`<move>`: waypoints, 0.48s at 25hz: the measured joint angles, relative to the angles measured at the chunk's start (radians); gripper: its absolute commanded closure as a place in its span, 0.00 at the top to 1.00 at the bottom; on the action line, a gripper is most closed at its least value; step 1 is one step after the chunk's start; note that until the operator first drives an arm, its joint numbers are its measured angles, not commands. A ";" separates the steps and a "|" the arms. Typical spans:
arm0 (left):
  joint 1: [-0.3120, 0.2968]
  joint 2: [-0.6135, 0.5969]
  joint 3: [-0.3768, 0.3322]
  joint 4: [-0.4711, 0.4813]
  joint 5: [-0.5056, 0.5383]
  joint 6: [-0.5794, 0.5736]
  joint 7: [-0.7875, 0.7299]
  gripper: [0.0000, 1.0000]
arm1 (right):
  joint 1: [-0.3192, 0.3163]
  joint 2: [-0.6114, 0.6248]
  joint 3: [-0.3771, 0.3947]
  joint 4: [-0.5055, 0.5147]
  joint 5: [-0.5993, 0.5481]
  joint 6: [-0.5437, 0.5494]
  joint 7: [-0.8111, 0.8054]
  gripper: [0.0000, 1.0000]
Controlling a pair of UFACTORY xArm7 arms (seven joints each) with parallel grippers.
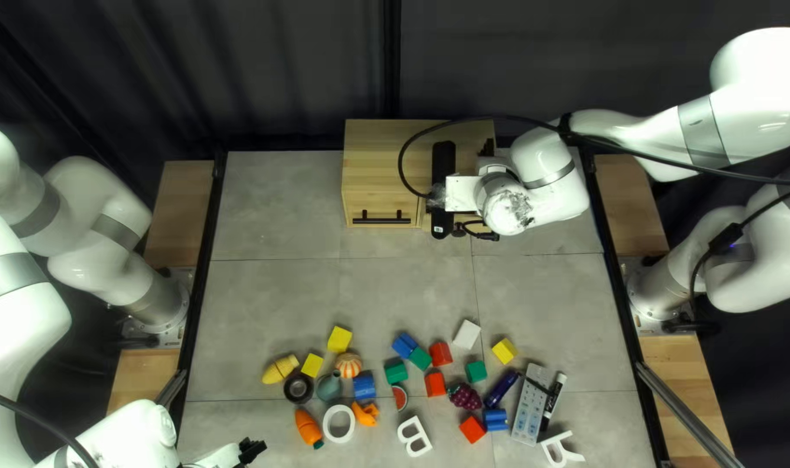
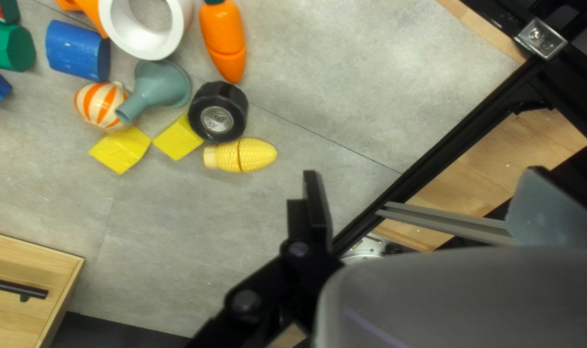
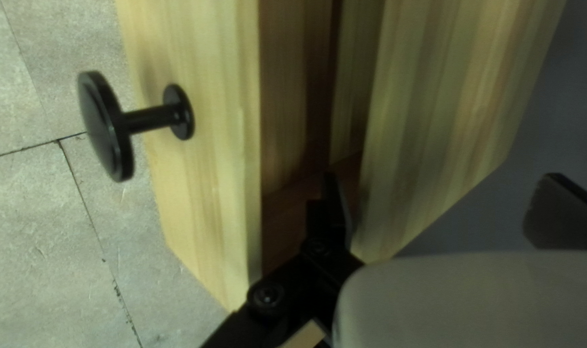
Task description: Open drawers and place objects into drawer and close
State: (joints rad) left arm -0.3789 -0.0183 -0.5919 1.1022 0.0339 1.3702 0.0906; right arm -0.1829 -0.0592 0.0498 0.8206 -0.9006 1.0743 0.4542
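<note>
Drawer (image 3: 197, 193) with the knob (image 3: 103, 125): in the wooden cabinet (image 1: 373, 165) at the table's far edge, partly hidden by my right arm (image 1: 547, 173) in the top left view. Reads as pulled out, dark hollow showing behind its front. Neighbour drawer (image 1: 358, 208), with bar handle (image 1: 382, 220), looks closed.

Right gripper (image 3: 442, 183): jaws spread wide, one finger in or over the hollow, the other outside past the wood. No pinch seen; whether that inner finger touches wood, cannot tell. Left gripper (image 2: 425, 187): spread too, nothing between its fingers, well short of the corn (image 2: 242, 155).

Handling, my guess: rigid wood, moderate weight, should slide with some drag and may bind if pushed off-centre. Knob is a smooth black disc on a thin stem; pads could slip off the disc's rim. For pulling, best hold is round the stem, behind the disc. For closing, jaws clear of the hollow first, then a square push on the front.

Loading likely comes before that. Corn looks hard and light, tapered, apt to roll or squirt out; grip across its fat middle. Tape roll (image 2: 217, 113) firmer, tacky perhaps; take it across its outer sides.
</note>
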 measured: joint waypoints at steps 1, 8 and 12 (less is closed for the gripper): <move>0.000 0.000 0.000 0.000 0.000 0.000 0.000 1.00 | 0.000 0.001 0.000 0.007 0.008 0.003 -0.005 1.00; 0.000 0.000 0.000 0.000 0.000 0.000 0.000 1.00 | -0.002 -0.008 -0.009 0.040 0.083 -0.004 -0.055 1.00; 0.000 0.000 0.000 0.000 0.000 0.000 0.000 1.00 | -0.007 -0.029 -0.020 0.051 0.137 -0.023 -0.093 1.00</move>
State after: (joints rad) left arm -0.3789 -0.0183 -0.5919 1.1022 0.0339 1.3702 0.0906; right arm -0.1899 -0.0882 0.0298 0.8713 -0.7636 1.0511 0.3608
